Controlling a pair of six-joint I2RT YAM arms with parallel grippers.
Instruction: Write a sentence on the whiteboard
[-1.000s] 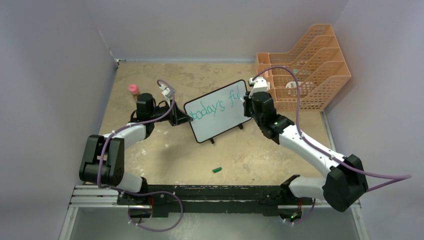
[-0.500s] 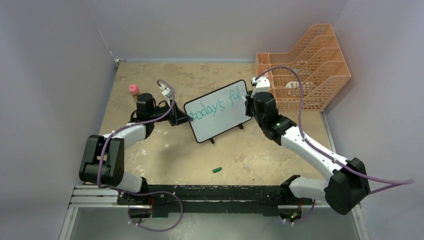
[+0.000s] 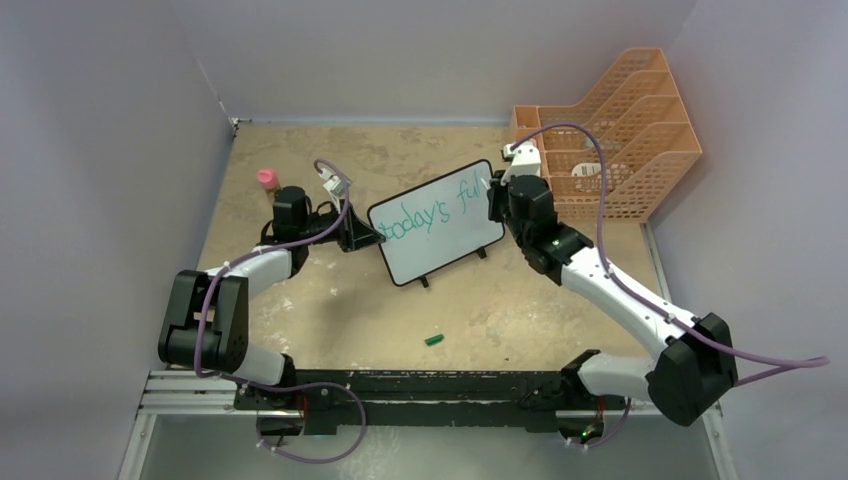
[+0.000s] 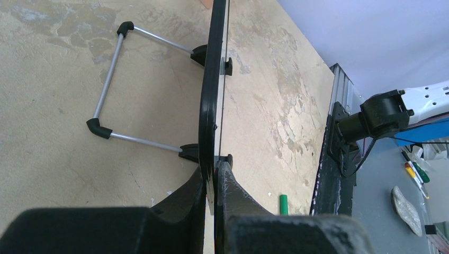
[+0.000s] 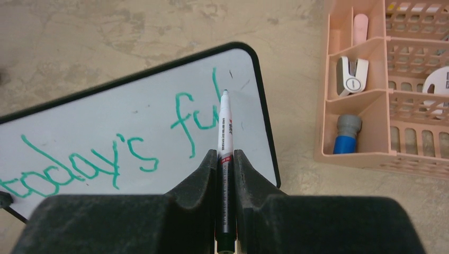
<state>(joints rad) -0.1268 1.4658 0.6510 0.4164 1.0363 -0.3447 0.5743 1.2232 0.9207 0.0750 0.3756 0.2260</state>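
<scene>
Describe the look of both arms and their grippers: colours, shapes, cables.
The two arms are alike: the left arm and the right arm have smooth white links between chunky black joint housings. A thin purple cable loops loosely along each arm up to the wrist. The left gripper and the right gripper have matt black, wedge-shaped fingers that taper toward the tips. No markings can be made out.

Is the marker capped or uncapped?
Uncapped: the marker held by the right gripper shows its bare tip near the whiteboard.
</scene>
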